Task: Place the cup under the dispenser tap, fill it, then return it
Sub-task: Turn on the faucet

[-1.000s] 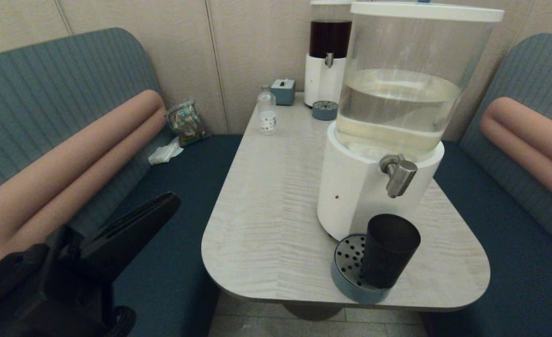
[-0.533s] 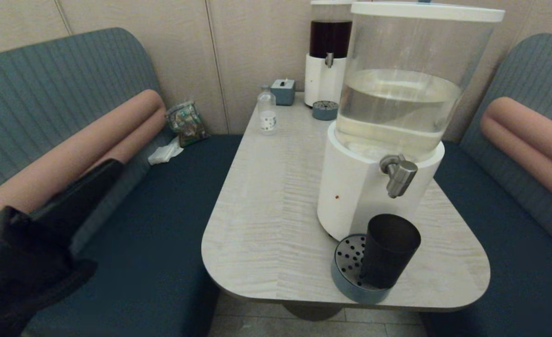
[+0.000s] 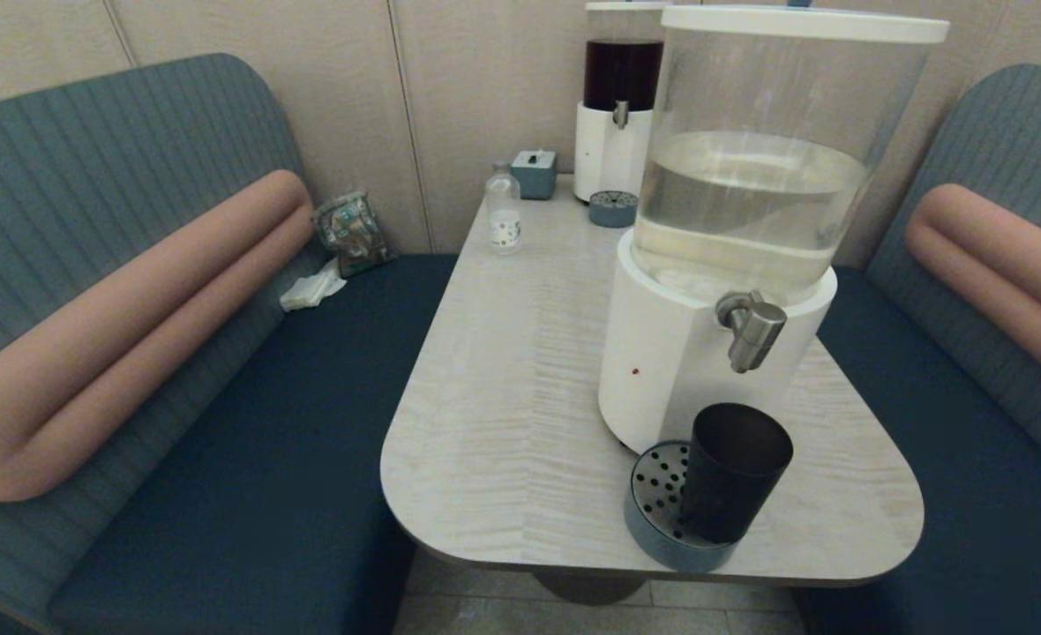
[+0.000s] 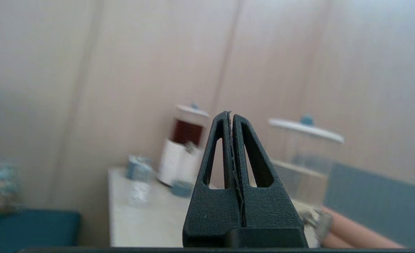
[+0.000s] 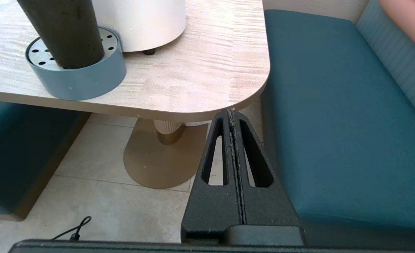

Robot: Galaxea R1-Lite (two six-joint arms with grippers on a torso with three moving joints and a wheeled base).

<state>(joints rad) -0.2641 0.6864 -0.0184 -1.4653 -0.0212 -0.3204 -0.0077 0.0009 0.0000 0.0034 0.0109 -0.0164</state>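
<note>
The dark tapered cup [image 3: 735, 473] stands on the blue-grey perforated drip tray [image 3: 657, 494] at the table's near edge, right under the brushed-silver tap [image 3: 752, 330] of the big clear-tank dispenser [image 3: 750, 220]. In the right wrist view the cup [image 5: 64, 31] and tray [image 5: 77, 75] show at the table's edge. My left gripper [image 4: 231, 114] is shut and empty, off to the left and out of the head view, with the table and dispensers far ahead of it. My right gripper [image 5: 232, 110] is shut and empty, low beside the table's near right corner, apart from the cup.
A dark-liquid dispenser [image 3: 617, 97], its small tray [image 3: 613, 209], a tissue box [image 3: 534, 172] and a clear labelled bottle [image 3: 504, 212] stand at the table's far end. Teal benches flank the table [image 3: 503, 397]; a packet [image 3: 351, 231] and crumpled tissue [image 3: 311, 287] lie on the left bench.
My left arm has swung away to the left and dropped out of the head view. The cup, tray and dispensers have not moved.
</note>
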